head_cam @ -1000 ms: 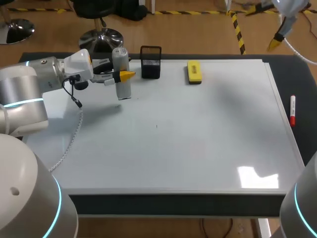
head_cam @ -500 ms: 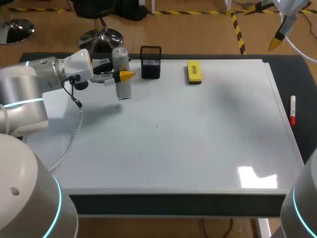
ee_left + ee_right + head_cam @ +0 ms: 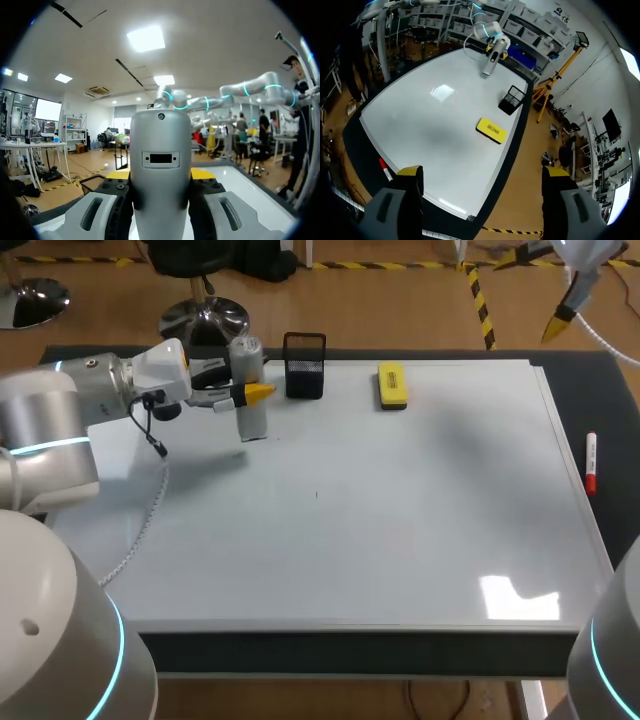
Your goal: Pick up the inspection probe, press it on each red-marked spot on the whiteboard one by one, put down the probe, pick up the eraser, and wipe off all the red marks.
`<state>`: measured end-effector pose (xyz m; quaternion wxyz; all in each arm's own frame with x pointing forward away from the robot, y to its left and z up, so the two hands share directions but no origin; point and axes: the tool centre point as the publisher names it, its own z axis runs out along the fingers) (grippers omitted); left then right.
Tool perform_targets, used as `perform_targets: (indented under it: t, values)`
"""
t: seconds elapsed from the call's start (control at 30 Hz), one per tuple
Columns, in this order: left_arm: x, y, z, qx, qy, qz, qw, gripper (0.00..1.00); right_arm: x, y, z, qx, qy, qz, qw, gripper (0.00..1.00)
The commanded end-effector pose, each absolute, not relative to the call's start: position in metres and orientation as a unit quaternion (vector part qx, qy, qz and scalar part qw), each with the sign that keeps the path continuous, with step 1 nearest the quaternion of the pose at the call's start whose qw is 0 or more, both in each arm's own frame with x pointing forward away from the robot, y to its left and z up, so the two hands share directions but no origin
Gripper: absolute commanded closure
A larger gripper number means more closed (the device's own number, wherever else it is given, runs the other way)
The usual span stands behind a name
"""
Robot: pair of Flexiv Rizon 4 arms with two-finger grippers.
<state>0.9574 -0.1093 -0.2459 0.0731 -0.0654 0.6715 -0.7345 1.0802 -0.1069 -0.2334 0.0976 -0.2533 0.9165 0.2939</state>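
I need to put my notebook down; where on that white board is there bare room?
The middle and near half of the whiteboard are bare, right across toward the red marker beside it. The far edge is crowded: the left gripper holding the probe, the mesh holder, the eraser.

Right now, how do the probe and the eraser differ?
The probe is grey, the eraser yellow. The probe stands upright; the eraser lies flat. The probe is held in the left gripper; the eraser lies free on the whiteboard. Both are near the board's far edge.
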Motion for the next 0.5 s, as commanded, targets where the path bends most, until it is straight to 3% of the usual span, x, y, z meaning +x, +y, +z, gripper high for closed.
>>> perform_targets:
  t: [0.03,0.5]
  values:
    - [0.98,-0.115,-0.236,-0.044,0.677,-0.732,0.064,1.0,1.081,-0.107,-0.233,-0.255,0.917,0.292,0.096,0.0]
    - [1.049,-0.133,-0.188,0.032,0.68,-0.73,0.053,1.0,1.081,-0.107,-0.233,-0.255,0.917,0.292,0.096,0.0]
